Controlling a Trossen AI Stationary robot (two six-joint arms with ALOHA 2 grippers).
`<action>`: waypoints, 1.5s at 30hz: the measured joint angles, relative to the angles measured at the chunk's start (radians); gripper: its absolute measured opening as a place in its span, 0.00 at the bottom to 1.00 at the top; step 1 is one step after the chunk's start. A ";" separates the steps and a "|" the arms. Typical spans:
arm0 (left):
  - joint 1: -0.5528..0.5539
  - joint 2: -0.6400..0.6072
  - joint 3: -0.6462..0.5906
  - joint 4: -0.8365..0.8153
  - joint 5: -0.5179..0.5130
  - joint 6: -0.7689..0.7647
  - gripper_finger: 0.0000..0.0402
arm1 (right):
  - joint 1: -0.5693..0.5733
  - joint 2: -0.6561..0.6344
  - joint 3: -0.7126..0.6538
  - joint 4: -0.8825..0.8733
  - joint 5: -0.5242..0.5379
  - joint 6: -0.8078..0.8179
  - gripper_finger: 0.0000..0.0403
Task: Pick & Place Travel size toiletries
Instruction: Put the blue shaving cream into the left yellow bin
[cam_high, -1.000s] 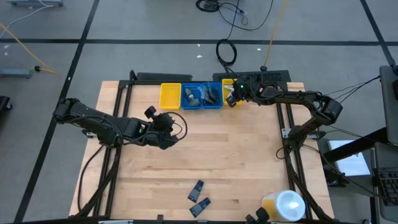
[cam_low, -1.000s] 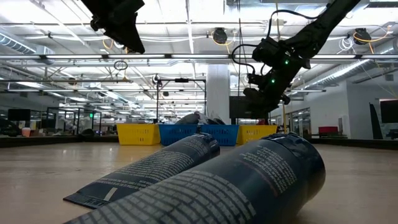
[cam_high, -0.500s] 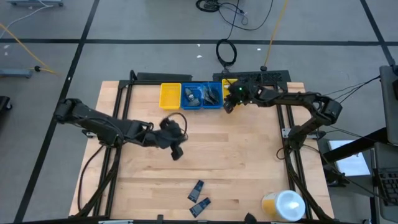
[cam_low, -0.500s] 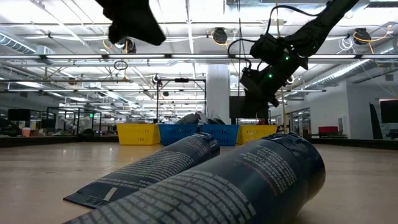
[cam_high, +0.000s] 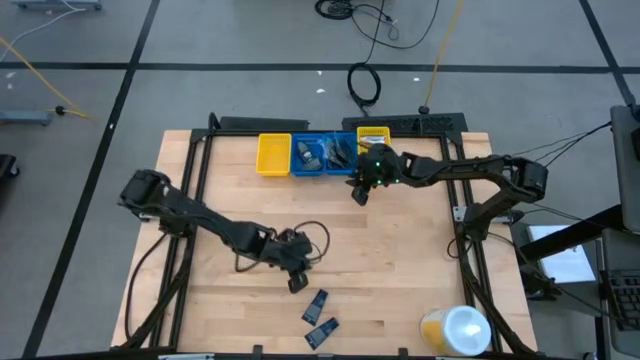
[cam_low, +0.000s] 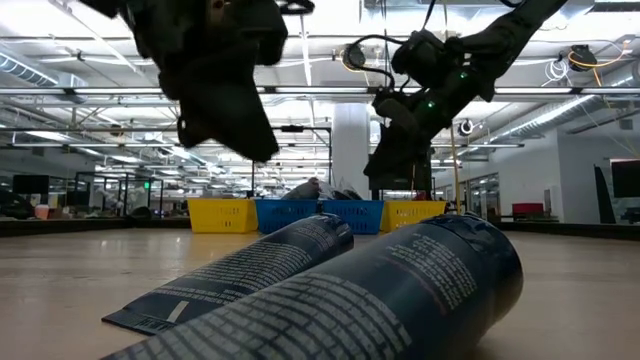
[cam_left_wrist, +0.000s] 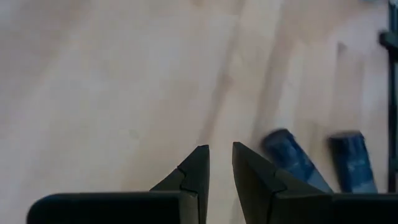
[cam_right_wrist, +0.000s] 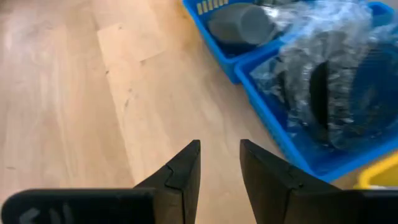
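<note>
Left end effector (cam_high: 297, 283) low, empty, fingers seemingly slightly parted.

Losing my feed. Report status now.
Left gripper empty, above two tubes on table. Right gripper empty beside blue bins. Both jaws slightly apart. Nothing blocking.

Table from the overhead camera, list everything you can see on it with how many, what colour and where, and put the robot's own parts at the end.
Dark tubes: two, dark blue-grey, lying on the near part of the table, close together.
Blue bins: two, side by side at the far edge, holding dark items and clear wrapping.
Yellow bins: two, one on each side of the blue pair; the left one looks empty.
Large container: one, yellow with a white lid, at the near right corner.
Table: one, light wood.
Left hand: one, dark, low over the table just beside the tubes, fingers nearly closed, holding nothing.
Right hand: one, dark, just in front of the blue bins, fingers slightly apart, holding nothing.
</note>
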 joint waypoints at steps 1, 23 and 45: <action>-0.001 0.021 0.000 0.023 0.026 0.002 0.17 | 0.009 0.000 0.000 0.000 0.001 0.000 0.27; -0.053 0.110 0.002 0.235 0.096 -0.176 0.49 | 0.061 0.000 0.000 -0.008 0.006 -0.001 0.27; -0.096 0.206 0.047 0.210 0.094 -0.303 0.49 | 0.061 0.000 0.000 -0.017 0.004 -0.004 0.27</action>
